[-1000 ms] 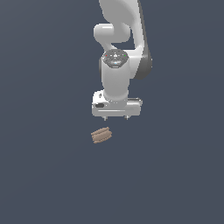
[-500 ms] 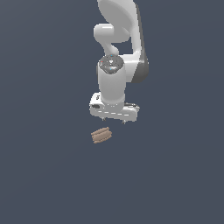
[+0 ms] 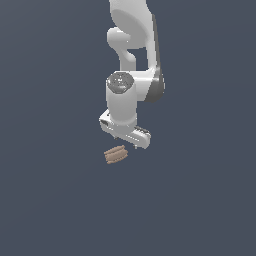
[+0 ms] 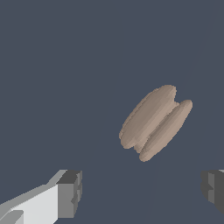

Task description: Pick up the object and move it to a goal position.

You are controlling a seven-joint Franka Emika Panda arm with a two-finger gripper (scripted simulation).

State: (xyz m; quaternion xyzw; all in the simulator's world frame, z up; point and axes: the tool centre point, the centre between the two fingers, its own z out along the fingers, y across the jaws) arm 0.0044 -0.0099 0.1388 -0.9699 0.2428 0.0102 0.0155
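Overhead, the end effector [image 3: 125, 134] hangs tilted, spread wide, near the object [image 3: 115, 154].

No text, label, brand, number or sign can be read in either view. The arm [image 3: 131, 75] has small light marks on a dark grey disc; the object [image 3: 115, 154] is plain with no markings.

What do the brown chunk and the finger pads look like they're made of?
Brown chunk: matte tan-brown, ribbed in rounded layers, no shine; could be wood or clay, but the render leaves it open. Finger pads: flat dark grey blocks, possibly rubber, on the glossy white gripper, which looks like painted plastic or metal.
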